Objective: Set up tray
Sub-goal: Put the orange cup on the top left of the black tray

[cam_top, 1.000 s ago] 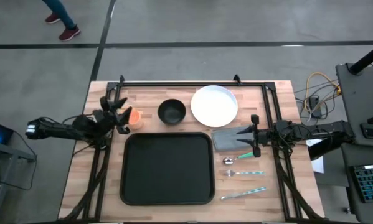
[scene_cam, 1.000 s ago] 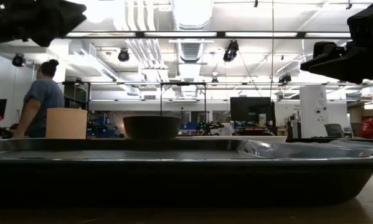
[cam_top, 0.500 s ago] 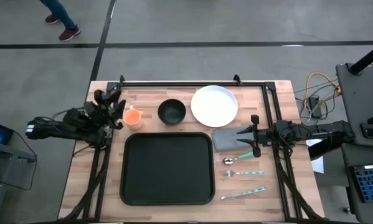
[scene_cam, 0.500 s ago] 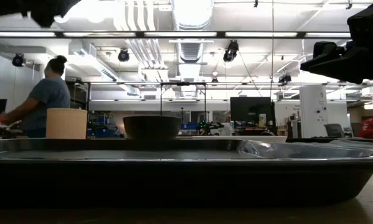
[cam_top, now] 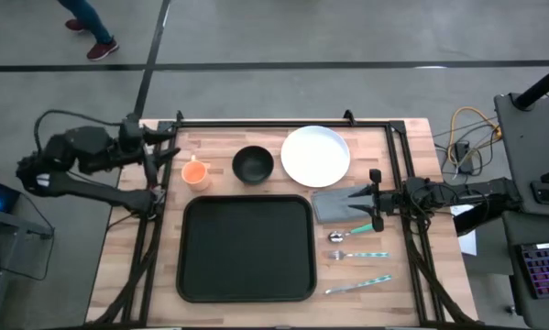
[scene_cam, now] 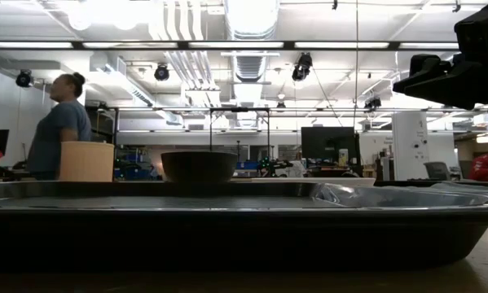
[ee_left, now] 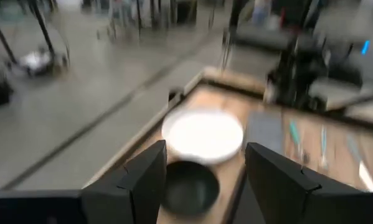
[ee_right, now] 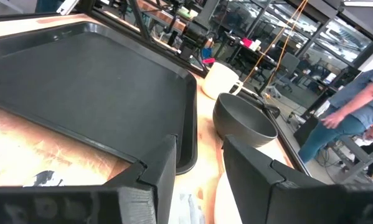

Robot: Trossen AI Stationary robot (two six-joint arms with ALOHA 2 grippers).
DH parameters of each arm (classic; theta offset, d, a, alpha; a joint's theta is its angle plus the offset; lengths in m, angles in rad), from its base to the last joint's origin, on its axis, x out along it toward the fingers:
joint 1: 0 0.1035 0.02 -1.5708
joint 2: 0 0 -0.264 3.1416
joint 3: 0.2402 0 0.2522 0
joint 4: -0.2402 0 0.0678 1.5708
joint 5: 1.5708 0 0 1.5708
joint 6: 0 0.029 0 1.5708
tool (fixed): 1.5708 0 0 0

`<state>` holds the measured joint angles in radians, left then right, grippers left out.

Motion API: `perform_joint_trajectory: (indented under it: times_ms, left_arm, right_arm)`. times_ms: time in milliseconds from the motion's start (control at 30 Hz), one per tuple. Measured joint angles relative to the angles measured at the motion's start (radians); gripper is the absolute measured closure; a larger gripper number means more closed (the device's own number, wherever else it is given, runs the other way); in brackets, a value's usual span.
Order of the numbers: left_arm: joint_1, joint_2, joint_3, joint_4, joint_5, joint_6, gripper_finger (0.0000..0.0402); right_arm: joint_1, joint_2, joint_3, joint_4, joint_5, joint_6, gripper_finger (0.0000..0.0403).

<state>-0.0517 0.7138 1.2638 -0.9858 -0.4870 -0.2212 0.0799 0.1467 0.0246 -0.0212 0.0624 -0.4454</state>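
The black tray point(cam_top: 246, 247) lies flat at the table's near middle, its rim filling the low view point(scene_cam: 227, 213). Behind it stand an orange cup point(cam_top: 194, 172), a black bowl point(cam_top: 253, 164) and a white plate point(cam_top: 315, 155). My left gripper point(cam_top: 160, 151) hangs open, raised above the table's left edge, left of the cup, with nothing between its fingers point(ee_left: 136, 180). My right gripper point(cam_top: 373, 200) stands open over the grey napkin's point(cam_top: 338, 203) right end, holding nothing; its fingers point(ee_right: 161, 168) point toward the tray point(ee_right: 80, 74).
A spoon point(cam_top: 347, 235), a fork point(cam_top: 358, 255) and a knife point(cam_top: 356, 286) lie on the wood right of the tray. A black frame rail point(cam_top: 283, 122) runs along the far edge. A person point(scene_cam: 58, 122) stands beyond the table.
My left gripper has risen from high above the orange cup and drawn back toward the table's left edge, tipping up from pointing down to nearly level, still open. The cup stays standing where it was.
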Motion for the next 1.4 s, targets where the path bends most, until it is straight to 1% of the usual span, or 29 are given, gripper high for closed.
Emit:
perform_joint_trajectory:
  times_ms: [133,267,433,567,700,800,967,1067,1133,1267,1400]
  left_arm:
    - [0.0,0.132,0.153,-0.197,0.046,-0.028,0.0203]
    - [0.0,0.271,0.239,-0.345,0.069,-0.033,0.0203]
    - [0.0,0.424,0.271,-0.486,0.073,-0.018,0.0203]
    - [0.0,0.503,0.229,-0.492,0.08,-0.023,0.0203]
    - [0.0,0.507,0.16,-0.493,0.081,-0.082,0.0203]
    - [0.007,0.498,0.09,-0.458,0.085,-0.19,0.0203]
    - [0.018,0.419,-0.01,-0.466,0.089,-0.399,0.0203]
    - [0.031,0.392,-0.073,-0.461,0.114,-0.482,0.0203]
    - [0.047,0.376,-0.108,-0.463,0.147,-0.511,0.0203]
    - [0.082,0.376,-0.17,-0.462,0.19,-0.511,0.0203]
    - [0.116,0.391,-0.186,-0.459,0.206,-0.49,0.0203]
  right_arm:
    - [0.0,0.0,0.0,0.0,0.0,0.0,0.028]
    - [0.0,0.0,0.0,0.0,0.0,0.0,0.028]
    - [0.0,0.0,0.0,0.0,0.0,0.0,0.028]
    - [0.0,0.0,0.0,0.0,0.0,0.0,0.028]
    - [0.0,0.0,0.0,0.0,0.0,0.0,0.028]
    - [0.0,0.0,0.0,0.0,0.0,0.0,0.028]
    - [0.0,0.0,0.0,0.0,0.0,0.0,0.028]
    - [0.0,0.0,0.0,0.0,0.0,0.0,0.028]
    - [0.0,0.0,0.0,0.0,0.0,0.0,0.028]
    - [0.0,0.0,0.0,0.0,0.0,0.0,0.028]
    - [0.0,0.0,0.0,0.0,0.0,0.0,0.028]
